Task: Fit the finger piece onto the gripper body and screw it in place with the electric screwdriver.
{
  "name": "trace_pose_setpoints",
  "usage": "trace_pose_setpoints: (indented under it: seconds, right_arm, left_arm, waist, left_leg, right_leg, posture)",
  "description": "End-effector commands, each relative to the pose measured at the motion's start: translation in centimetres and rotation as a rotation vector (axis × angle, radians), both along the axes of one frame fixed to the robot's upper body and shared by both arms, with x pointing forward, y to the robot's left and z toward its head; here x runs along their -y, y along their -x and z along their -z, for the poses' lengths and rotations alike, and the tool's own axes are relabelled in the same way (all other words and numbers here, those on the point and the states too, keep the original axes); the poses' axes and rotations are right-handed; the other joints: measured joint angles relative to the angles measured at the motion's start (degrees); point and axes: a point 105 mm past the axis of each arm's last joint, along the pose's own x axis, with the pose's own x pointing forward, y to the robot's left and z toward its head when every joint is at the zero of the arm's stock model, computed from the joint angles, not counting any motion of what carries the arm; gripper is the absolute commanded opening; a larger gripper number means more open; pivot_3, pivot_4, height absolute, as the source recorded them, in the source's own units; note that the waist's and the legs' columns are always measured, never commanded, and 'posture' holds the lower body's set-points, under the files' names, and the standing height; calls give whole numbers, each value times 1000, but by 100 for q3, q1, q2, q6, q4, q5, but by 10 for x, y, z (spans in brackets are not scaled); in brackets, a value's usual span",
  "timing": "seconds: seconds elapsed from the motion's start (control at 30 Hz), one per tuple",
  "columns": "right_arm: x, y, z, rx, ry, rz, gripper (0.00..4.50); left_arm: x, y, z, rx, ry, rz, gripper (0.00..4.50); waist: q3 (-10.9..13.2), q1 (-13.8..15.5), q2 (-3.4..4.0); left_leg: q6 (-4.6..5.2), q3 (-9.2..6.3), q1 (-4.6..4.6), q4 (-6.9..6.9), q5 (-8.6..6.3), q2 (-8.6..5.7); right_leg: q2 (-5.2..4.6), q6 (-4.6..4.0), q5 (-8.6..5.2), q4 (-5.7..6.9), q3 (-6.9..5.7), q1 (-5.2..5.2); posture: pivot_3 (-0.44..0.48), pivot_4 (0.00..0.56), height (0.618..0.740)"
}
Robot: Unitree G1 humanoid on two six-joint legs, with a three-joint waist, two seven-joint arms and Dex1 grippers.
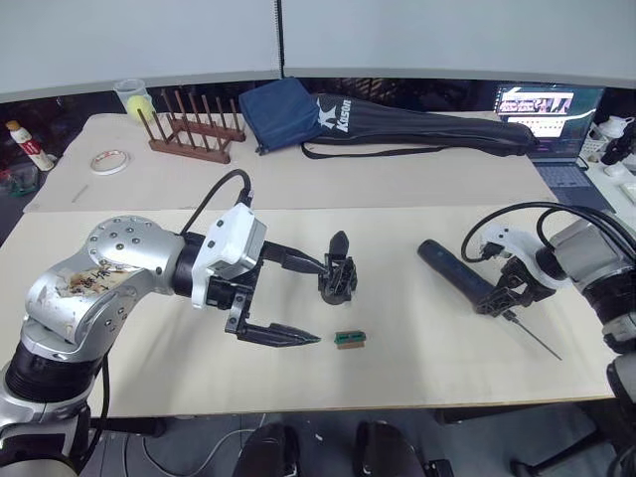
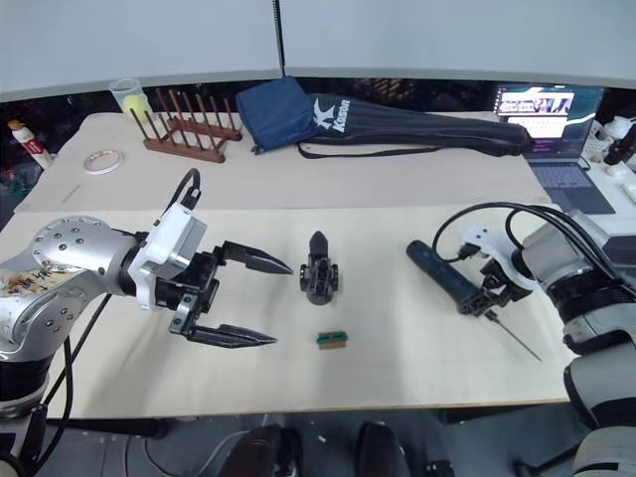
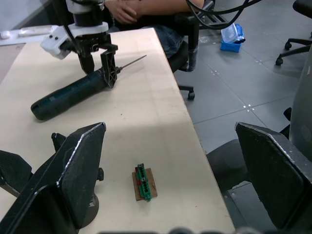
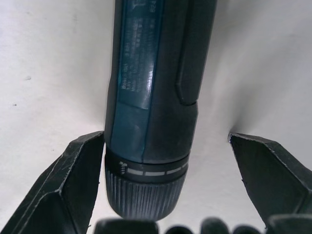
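The gripper body (image 1: 338, 270) stands upright on the pale table, one pointed black finger up. My left gripper (image 1: 316, 303) is open just left of it, its upper fingertip close to the body and the lower one well above the table. The electric screwdriver (image 1: 452, 270) lies flat to the right, its thin silver bit (image 1: 532, 341) pointing toward the front right. My right gripper (image 4: 165, 138) is open and straddles the screwdriver's ribbed collar (image 4: 144, 192); one finger (image 4: 73, 175) sits against it, the other stands apart. The finger piece is on the gripper body.
A small green block (image 1: 349, 339) lies in front of the gripper body. At the back are a long black zipped bag (image 1: 397, 124), a wooden rack (image 1: 194, 134), a tape roll (image 1: 109, 161) and a laptop (image 1: 552, 114). A person's hands (image 3: 126, 7) rest beyond the table's far end.
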Motion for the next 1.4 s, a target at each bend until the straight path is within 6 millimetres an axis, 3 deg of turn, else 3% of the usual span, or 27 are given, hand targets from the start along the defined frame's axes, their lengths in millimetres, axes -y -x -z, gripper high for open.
trace_pose_setpoints:
  seconds: [0.03, 0.13, 0.2, 0.33, 0.43, 0.5, 0.63, 0.77, 0.83, 0.93, 1.13, 1.4]
  right_arm:
    - [4, -2, 10, -10, 34, 16, 3357]
    - [-2, -4, 11, -14, 37, -17, 2266]
    - [-6, -4, 11, -12, 35, -41, 1916]
    - [-17, -8, -3, 39, -2, -139, 1916]
    - [-30, -12, -32, 170, -30, -330, 1916]
    - [-44, -13, -63, 325, -148, -399, 1916]
    - [-62, -6, -114, 592, -498, -309, 1916]
    - [-68, 9, -131, 764, -656, -274, 1916]
    - [-83, 29, -141, 911, -872, -227, 1916]
    - [-106, 63, -136, 1017, -1069, -183, 1916]
    - [-152, 99, -110, 990, -1135, -254, 1916]
    - [-184, 121, -99, 983, -1173, -444, 1916]
  left_arm:
    - [2, 4, -5, 45, 12, 12, 4500]
    - [2, 3, -3, 41, 14, 5, 4500]
    - [1, 2, -2, 38, 12, 4, 4500]
    - [2, 0, 6, 15, 10, 4, 4500]
    - [0, -6, 9, 1, 13, -13, 4500]
    - [0, -8, 14, -62, 41, -31, 4500]
    - [-2, -12, 25, -80, 34, -61, 4500]
    - [-8, -14, 31, -112, 32, -80, 4500]
    - [-11, -16, 41, -137, 26, -89, 4500]
    - [-8, -14, 53, -165, 27, -80, 4500]
    - [-4, -20, 71, -156, -8, -91, 4500]
    - [-2, -32, 88, -153, -22, -94, 4500]
  waist:
    - [-3, 6, -13]
    - [-5, 0, -18]
    - [-6, -3, -19]
    - [-6, -18, -19]
    - [-1, -17, -12]
    - [10, -32, 6]
    - [25, 10, 28]
    - [23, 118, 22]
    - [15, 143, 8]
    - [18, 157, 15]
    - [20, 143, 19]
    - [20, 128, 19]
  left_leg:
    - [1, -4, 18, -1, -2, 0]
    - [2, -10, 19, -1, -3, 6]
    - [1, -10, 19, -2, -2, 5]
    - [-1, -8, 19, -5, -1, 5]
    - [-4, -6, 17, -8, 0, 5]
    - [-4, 0, 16, -9, 1, 4]
    - [-4, 2, 5, -10, 2, 4]
    - [-5, -5, 8, -8, 2, 6]
    - [-3, -9, 10, -8, 0, 7]
    - [-4, -14, 7, -16, 0, 9]
    - [0, -11, 8, -13, -2, 4]
    - [4, -12, 9, -15, -4, -2]
  right_leg:
    - [0, 1, -1, -6, -3, 23]
    - [-2, 0, -1, -3, -3, 22]
    - [-1, -3, -2, -2, -3, 21]
    - [2, -7, -4, 2, -2, 17]
    - [4, -9, -6, 3, -1, 12]
    - [4, -8, -6, 7, 5, 5]
    - [3, -8, -6, 13, 9, -9]
    - [2, -9, -6, 5, -4, 6]
    - [0, -9, -6, 4, -8, 10]
    - [0, -10, -6, 10, -6, 3]
    - [-3, -10, -5, 14, -1, 1]
    - [0, -12, -7, 13, -2, 0]
  posture:
    - [0, 150, 740]
    - [0, 150, 740]
    - [0, 150, 740]
    - [0, 150, 740]
    - [0, 150, 740]
    - [0, 150, 740]
    - [0, 150, 740]
    - [0, 150, 740]
    - [0, 150, 740]
    - [0, 150, 740]
    - [0, 150, 740]
    - [0, 150, 740]
